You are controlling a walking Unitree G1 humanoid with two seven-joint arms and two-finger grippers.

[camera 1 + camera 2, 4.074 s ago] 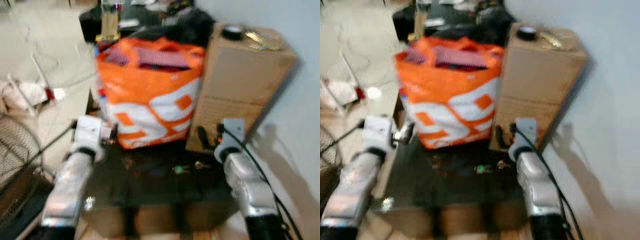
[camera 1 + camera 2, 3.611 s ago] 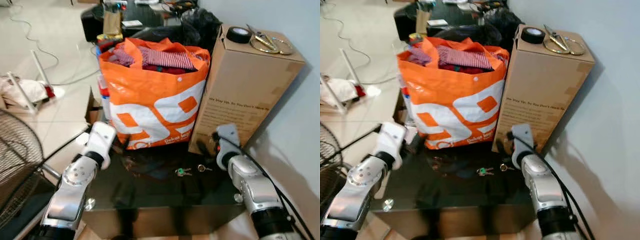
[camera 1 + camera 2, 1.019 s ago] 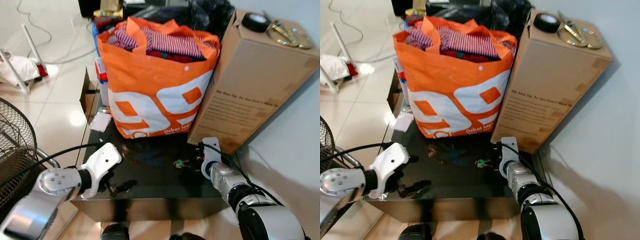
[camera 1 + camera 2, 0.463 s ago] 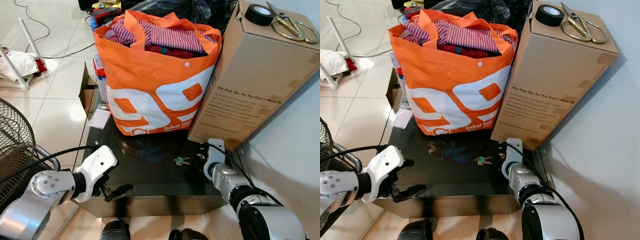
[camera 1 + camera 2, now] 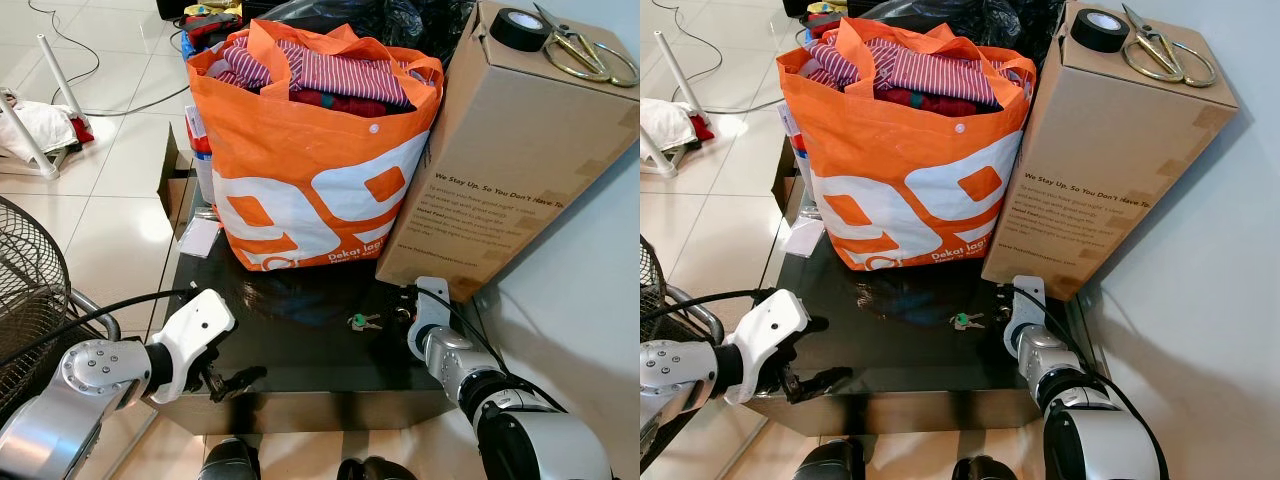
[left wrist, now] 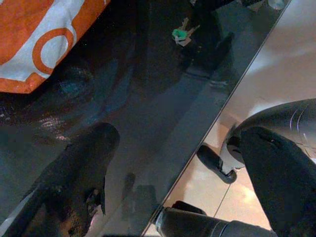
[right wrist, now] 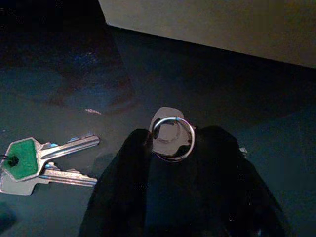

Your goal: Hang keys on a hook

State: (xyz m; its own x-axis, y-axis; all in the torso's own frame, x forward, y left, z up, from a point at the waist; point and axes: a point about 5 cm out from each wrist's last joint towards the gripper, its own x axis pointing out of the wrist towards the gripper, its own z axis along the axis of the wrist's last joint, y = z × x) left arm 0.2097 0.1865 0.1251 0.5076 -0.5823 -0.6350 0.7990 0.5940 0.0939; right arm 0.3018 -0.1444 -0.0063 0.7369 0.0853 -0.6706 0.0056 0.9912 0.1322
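A pair of keys, one with a green head (image 5: 362,321), lies on the black glass table (image 5: 300,355) in front of the orange bag. Just right of them lies a silver key ring (image 7: 172,137) with a small tab. My right gripper (image 5: 405,313) is down at the table's right end. In the right wrist view its two black fingers (image 7: 123,182) close in on the ring from both sides, and the green-headed keys (image 7: 29,165) lie apart from it. My left gripper (image 5: 225,380) hangs open at the table's front left corner, holding nothing.
A full orange shopping bag (image 5: 310,170) stands at the back of the table. Beside it a tall cardboard box (image 5: 500,170) carries a tape roll (image 5: 518,28) and scissors (image 5: 585,55). A wire fan guard (image 5: 30,290) is at the left, and a white wall is at the right.
Over four seconds the view steadied and tilted down, and both arms dropped to table level, the right one onto the ring. Nothing visibly moved in the last half second.
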